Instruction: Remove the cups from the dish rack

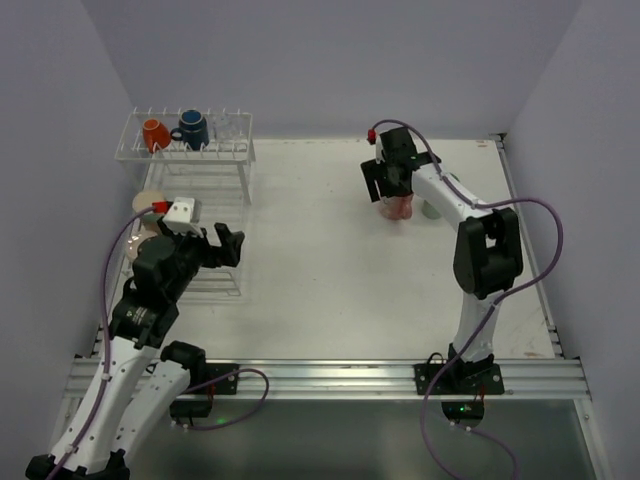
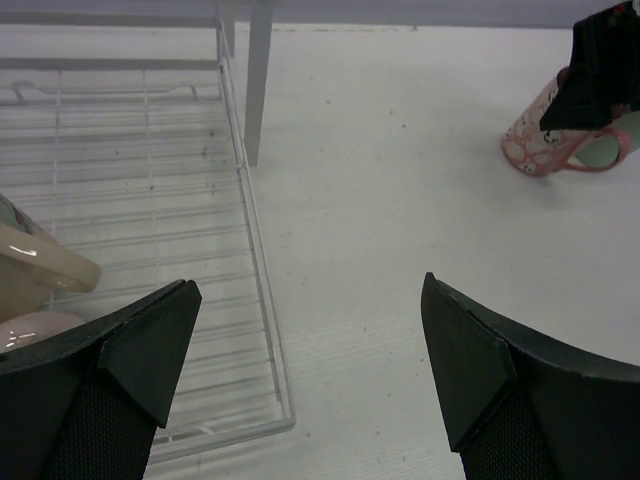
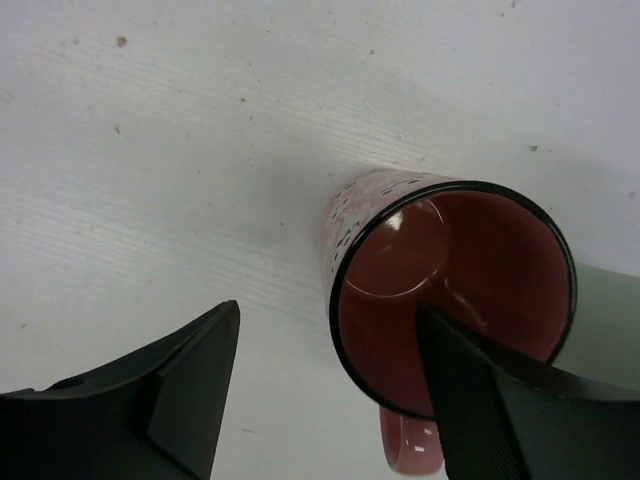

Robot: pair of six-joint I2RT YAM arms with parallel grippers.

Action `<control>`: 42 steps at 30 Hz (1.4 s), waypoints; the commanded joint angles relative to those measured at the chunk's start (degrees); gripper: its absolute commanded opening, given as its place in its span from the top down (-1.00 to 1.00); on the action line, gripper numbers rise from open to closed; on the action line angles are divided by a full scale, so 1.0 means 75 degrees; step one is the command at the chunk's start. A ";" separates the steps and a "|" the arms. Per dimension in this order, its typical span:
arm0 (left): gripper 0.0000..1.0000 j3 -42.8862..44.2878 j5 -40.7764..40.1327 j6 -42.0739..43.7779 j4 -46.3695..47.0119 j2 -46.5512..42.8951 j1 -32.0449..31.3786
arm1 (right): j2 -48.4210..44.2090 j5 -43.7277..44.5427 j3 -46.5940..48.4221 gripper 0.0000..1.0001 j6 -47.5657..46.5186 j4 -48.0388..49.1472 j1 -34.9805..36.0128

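Observation:
The dish rack [image 1: 190,160] stands at the far left. An orange cup [image 1: 154,133] and a dark blue cup [image 1: 192,129] sit on its upper shelf. A cream cup [image 1: 148,203] lies on the lower tray [image 2: 150,190], half hidden by my left arm, and shows in the left wrist view [image 2: 40,265] with a pale cup [image 2: 30,328] beside it. My left gripper [image 1: 228,245] [image 2: 308,290] is open and empty over the tray's right edge. The pink cup [image 1: 398,208] [image 3: 450,290] stands upright on the table. My right gripper [image 1: 385,185] [image 3: 328,312] is open over it, one finger above its mouth.
A light green cup [image 1: 432,210] stands just right of the pink cup, mostly behind my right arm; its edge shows in the right wrist view [image 3: 605,310]. The upper shelf's leg [image 2: 258,80] stands ahead of my left gripper. Walls enclose the table on three sides.

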 commanded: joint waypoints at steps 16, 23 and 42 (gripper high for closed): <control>-1.00 0.0448 -0.6244 -0.1215 -0.0655 -0.0238 0.0048 | -0.5798 -0.2163 -0.4301 -0.98 0.2001 0.2804 0.0182; -1.00 0.0870 -0.6385 -0.1802 -0.1499 0.1859 0.0692 | -0.6235 -0.2280 -0.4573 -0.98 0.1943 0.2851 0.0182; -1.00 0.0659 -0.3749 -0.1274 -0.0445 0.2986 0.3423 | -0.6341 -0.3077 -0.4655 -0.98 0.1685 0.3027 0.0557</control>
